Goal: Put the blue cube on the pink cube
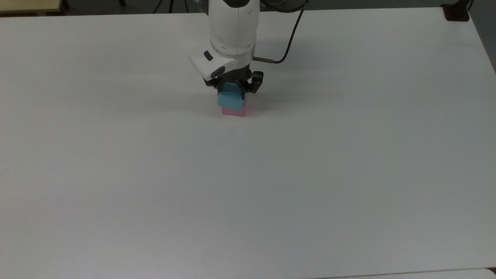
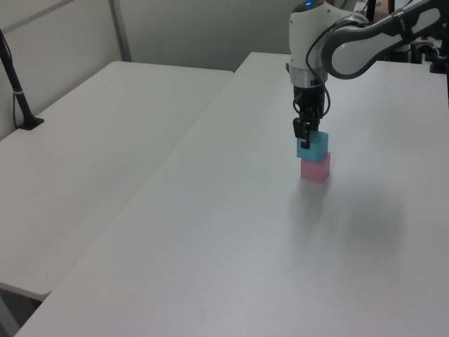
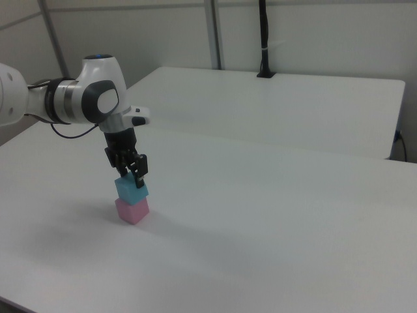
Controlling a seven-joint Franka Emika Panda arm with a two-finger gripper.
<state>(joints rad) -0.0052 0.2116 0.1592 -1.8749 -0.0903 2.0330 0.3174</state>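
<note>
The sky-blue cube (image 1: 231, 101) sits squarely over the pink cube (image 1: 233, 112), so close that I cannot tell whether they touch or a thin gap remains. From above, just a thin strip of pink shows below the blue one. My gripper (image 1: 234, 89) comes down from above and is shut on the blue cube's upper part. In the left view the blue cube (image 2: 314, 147) stands on top of the pink cube (image 2: 316, 169) with the gripper (image 2: 306, 135) over them. The right view shows the same stack, blue cube (image 3: 131, 190) above pink cube (image 3: 132, 210), under the gripper (image 3: 130, 175).
Both cubes stand on a wide white table (image 1: 310, 174). A second white table (image 2: 105, 140) adjoins it, with a black post (image 2: 17, 91) clamped at its far side. A black clamp (image 1: 457, 11) sits at the top view's upper right corner.
</note>
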